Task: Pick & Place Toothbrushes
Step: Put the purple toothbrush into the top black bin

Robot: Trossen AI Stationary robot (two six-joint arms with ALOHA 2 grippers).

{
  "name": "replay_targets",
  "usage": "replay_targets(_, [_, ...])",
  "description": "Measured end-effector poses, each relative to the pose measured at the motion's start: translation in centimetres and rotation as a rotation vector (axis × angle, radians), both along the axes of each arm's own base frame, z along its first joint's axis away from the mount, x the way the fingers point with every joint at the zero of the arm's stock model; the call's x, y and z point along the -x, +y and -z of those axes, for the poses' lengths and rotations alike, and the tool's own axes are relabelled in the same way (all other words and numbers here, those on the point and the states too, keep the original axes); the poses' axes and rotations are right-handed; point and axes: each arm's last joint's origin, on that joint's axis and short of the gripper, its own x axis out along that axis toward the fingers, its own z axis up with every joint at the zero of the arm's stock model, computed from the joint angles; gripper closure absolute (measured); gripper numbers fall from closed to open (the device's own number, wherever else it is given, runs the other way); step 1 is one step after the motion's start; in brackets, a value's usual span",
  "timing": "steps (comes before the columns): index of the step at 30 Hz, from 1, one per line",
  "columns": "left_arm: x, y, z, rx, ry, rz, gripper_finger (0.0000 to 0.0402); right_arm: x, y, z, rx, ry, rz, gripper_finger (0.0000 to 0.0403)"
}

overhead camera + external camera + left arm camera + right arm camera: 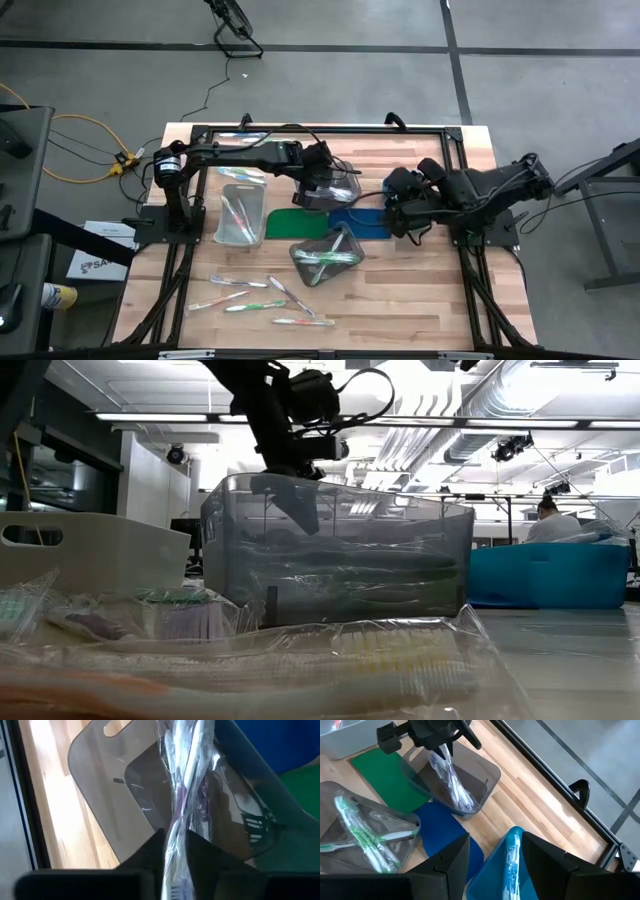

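Observation:
My left gripper (pixel 322 172) hangs over the grey bin (pixel 490 770), shut on a clear-wrapped toothbrush with purple accents (pixel 452 785) that reaches down into the bin. My right gripper (pixel 492 850) is open above the teal bin (pixel 485 877), touching nothing; a blue toothbrush (pixel 510 865) lies in that bin. A clear bin (pixel 300 250) holds green toothbrushes (pixel 362 837). Several loose toothbrushes (pixel 265 295) lie flat on the table near its near edge. My left gripper pinches the wrapped toothbrush between its two fingers at the wrapper's upper end (pixel 176 827), coming from above and pointing down. The toothbrush hangs below the fingers into the grey bin (pixel 100 795). Whether its lower end (pixel 462 802) rests on the bin's floor, I cannot tell.
A pale bin (pixel 240 215) with pink toothbrushes stands left of the green mat (pixel 300 222); a blue mat (pixel 360 222) lies beside it. A black frame (pixel 320 128) runs around the table. The bare wood at the near right of the table (pixel 420 300) carries nothing.

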Motion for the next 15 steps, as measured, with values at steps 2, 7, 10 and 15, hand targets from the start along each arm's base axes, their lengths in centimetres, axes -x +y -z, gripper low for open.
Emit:
replay_targets(2, [0.0,0.0,0.0,0.000,0.000,0.000,0.0308,-0.1,-0.1,0.0,-0.004,-0.003,0.006,0.0230])
replay_targets(7, [0.3,-0.1,-1.0,0.013,0.032,-0.006,0.0255,-0.1,-0.2,0.0,-0.005,-0.009,0.008,0.0230])
replay_targets(10, [0.5,-0.5,-2.3,0.039,0.067,-0.021,0.0248,-0.1,-0.2,0.0,-0.007,-0.008,0.007,0.0230])
replay_targets(15, [0.8,-2.3,-4.4,0.074,0.133,0.002,0.0257,-0.1,-0.1,0.0,-0.016,-0.002,-0.002,0.0230])
